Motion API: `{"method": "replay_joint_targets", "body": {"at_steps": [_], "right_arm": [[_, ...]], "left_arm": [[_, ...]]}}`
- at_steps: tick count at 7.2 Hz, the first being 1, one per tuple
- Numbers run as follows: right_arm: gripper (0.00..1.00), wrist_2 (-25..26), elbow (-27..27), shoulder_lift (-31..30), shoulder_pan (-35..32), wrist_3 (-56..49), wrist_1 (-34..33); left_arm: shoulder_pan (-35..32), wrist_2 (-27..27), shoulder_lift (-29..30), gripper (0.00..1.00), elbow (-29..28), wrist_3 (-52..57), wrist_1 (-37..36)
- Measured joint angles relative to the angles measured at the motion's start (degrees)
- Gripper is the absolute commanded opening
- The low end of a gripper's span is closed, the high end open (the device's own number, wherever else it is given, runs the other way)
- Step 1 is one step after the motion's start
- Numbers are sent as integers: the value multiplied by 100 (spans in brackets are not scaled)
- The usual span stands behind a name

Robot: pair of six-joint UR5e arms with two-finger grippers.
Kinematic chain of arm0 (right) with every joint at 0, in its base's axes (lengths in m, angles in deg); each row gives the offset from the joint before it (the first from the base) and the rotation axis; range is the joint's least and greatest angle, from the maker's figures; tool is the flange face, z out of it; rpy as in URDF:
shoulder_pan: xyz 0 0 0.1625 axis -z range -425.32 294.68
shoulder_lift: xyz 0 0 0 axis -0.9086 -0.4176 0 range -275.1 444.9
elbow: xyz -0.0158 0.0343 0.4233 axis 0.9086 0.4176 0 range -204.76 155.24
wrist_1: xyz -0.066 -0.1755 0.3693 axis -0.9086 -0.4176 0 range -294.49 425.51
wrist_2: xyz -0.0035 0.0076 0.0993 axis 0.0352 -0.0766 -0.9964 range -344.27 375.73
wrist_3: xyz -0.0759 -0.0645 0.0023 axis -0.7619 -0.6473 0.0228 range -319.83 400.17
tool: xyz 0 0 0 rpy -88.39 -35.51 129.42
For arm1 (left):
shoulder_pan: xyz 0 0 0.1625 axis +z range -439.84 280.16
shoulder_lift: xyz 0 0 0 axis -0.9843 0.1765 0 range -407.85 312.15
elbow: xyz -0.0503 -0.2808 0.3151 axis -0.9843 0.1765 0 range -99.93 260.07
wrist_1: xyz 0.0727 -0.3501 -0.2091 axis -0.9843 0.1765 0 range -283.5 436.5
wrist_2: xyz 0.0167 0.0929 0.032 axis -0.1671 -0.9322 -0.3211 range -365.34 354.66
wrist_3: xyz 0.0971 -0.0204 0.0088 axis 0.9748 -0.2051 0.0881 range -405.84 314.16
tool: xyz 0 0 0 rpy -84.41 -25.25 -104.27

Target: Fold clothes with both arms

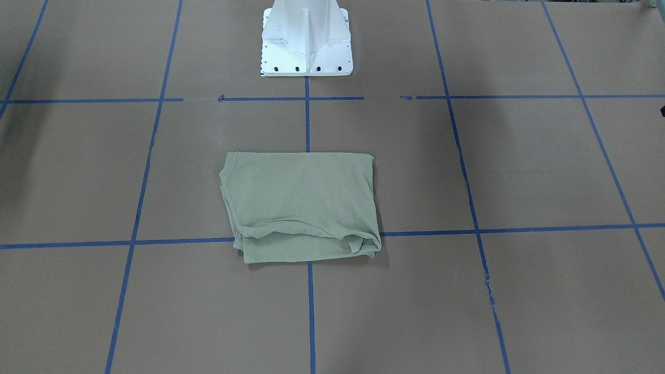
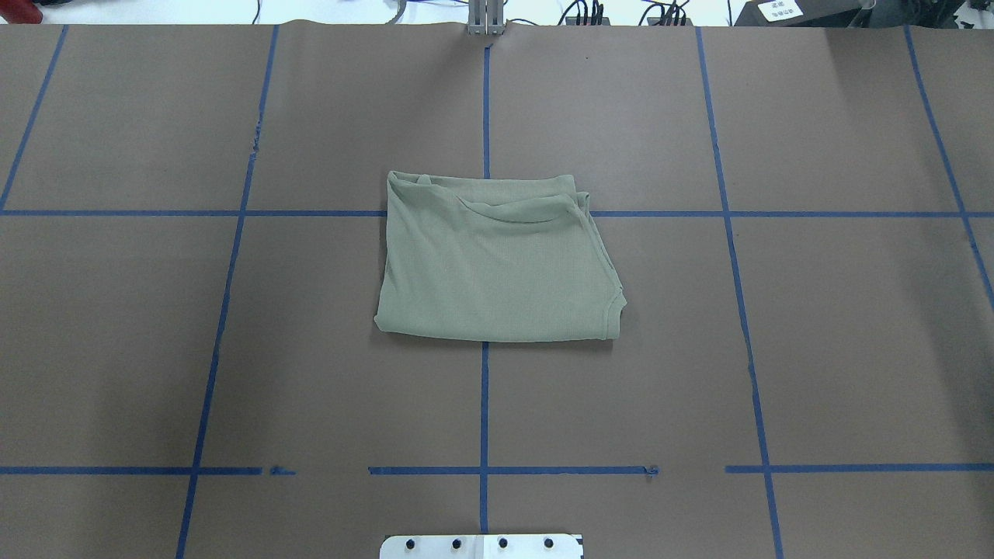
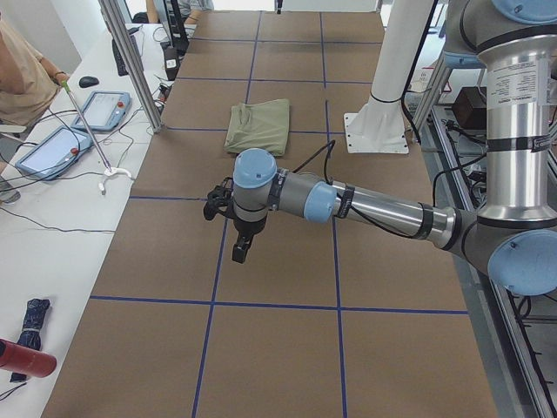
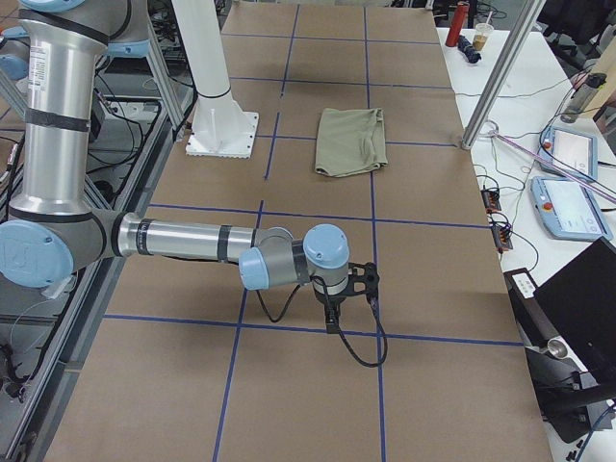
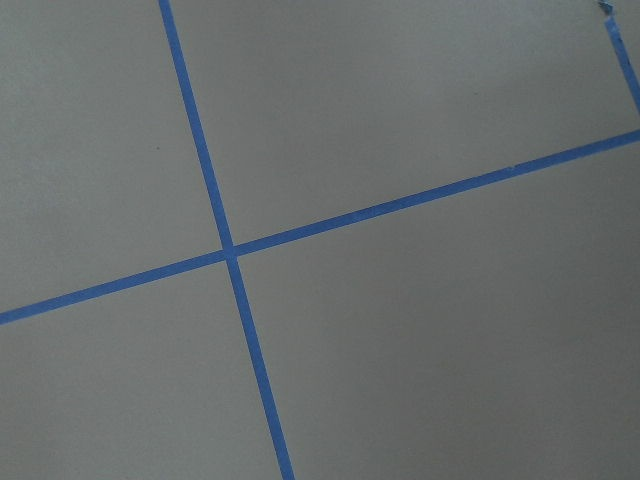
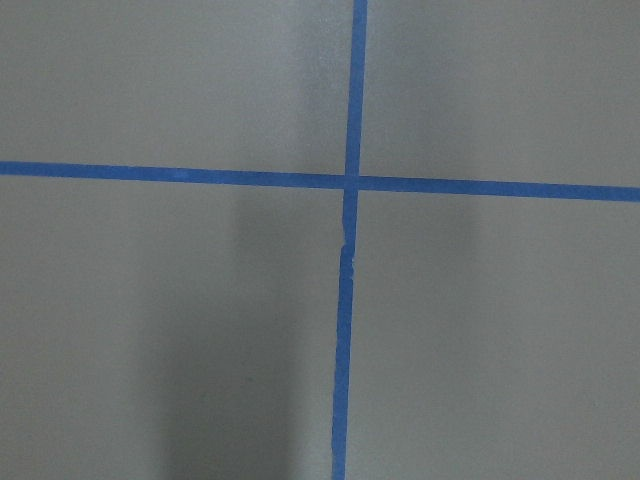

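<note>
Open tabletop [image 2: 815, 349] all round shirt [image 2: 497, 272]; pedestal [image 1: 306, 41] nr robot-side edge, well apart.

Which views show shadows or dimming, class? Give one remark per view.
Right wrist view: a broad soft shadow darkens the table left of the blue tape line. Front-facing view: the shirt casts a thin shadow at its lower edge, and the picture's left edge dims. Left wrist view: no distinct shadow.

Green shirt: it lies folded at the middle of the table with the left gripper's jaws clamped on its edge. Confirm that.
Not clamped. The shirt does lie folded at the middle of the table, but the left gripper hangs well apart from it, as the exterior left view shows.
</note>
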State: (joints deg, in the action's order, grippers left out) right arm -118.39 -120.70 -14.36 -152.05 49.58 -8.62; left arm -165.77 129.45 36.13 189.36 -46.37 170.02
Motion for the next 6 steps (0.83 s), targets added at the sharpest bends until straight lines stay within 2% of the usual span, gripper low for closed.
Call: {"method": "replay_joint_targets", "body": {"at_steps": [6], "right_arm": [[100, 54, -51, -39, -71, 6, -12]], "left_arm": [[-1, -43, -95, 99, 34, -75, 7]]}}
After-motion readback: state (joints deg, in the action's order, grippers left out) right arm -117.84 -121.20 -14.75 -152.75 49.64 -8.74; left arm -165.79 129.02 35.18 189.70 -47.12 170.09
